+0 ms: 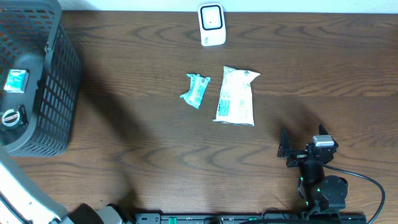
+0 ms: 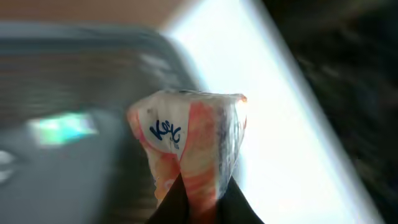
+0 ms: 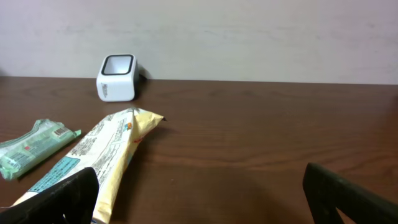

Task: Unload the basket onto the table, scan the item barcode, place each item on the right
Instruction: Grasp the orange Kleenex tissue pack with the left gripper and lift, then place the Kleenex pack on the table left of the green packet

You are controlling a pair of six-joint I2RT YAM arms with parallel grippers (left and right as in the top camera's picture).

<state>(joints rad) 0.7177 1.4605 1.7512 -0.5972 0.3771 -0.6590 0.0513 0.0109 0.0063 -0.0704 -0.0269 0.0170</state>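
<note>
Item: orange-and-white packet (image 2: 189, 149), pinched in the left gripper (image 2: 200, 204) (jaws closed on its lower edge).
Blue script lettering on the wrapper, too blurred to read surely; grey basket (image 2: 68, 74) blurred behind it. Right gripper (image 3: 199, 208) low over the table (image 3: 261, 137), jaws spread wide, nothing between them. Ahead of it: white pouch (image 3: 106, 149) with fine print (illegible), small green packet (image 3: 37, 146) beside it, white scanner (image 3: 117, 78) at the far edge.

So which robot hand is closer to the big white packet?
Right. The right gripper sits open just below-right of the big white packet; the left gripper, holding an orange packet, is outside the overhead view.
</note>
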